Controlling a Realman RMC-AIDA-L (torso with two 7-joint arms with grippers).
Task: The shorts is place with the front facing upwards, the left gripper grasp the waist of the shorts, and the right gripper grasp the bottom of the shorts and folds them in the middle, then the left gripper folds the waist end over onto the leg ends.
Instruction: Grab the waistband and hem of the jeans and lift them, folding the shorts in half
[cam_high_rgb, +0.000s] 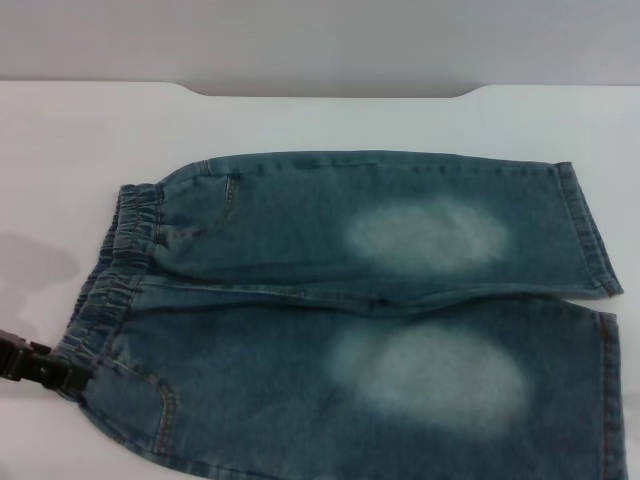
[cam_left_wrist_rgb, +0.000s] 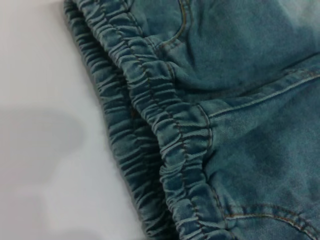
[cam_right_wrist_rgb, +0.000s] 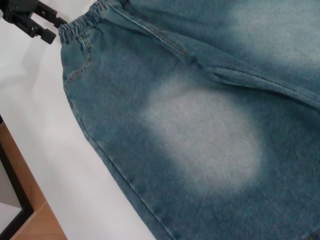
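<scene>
While the blue-green washed denim shorts (cam_high_rgb: 370, 320) lie flat and front-up on the white desk (cam_high_rgb: 300, 120), the left hand (cam_high_rgb: 50, 372), a black two-fingered clamp, sits at the near corner of the gathered elastic waistband (cam_high_rgb: 120, 270). Its tips reach the edge of the ruffled band, touching or almost touching the cloth; whether the fingers are spread or pressed together cannot be told from the head view, and the left wrist view shows only the waistband (cam_left_wrist_rgb: 165, 130), the pockets and upper legs, and bare desk. In the right wrist view the same black clamp (cam_right_wrist_rgb: 30, 20) appears just beside the waistband corner (cam_right_wrist_rgb: 82, 25).

From the left hand, the shorts stretch away across the desk, the waist end nearest it and the two straight stitched leg hems (cam_high_rgb: 590, 230) farthest off. Each leg front carries a pale faded oval: one (cam_high_rgb: 430, 375) on the leg in line with the hand, another (cam_high_rgb: 425, 235) on the leg beyond it. A curved front pocket seam (cam_high_rgb: 160, 410) lies close to the hand.

The right hand is not seen in any view; its wrist camera looks down on the nearer leg and its pale oval (cam_right_wrist_rgb: 205, 145).
</scene>
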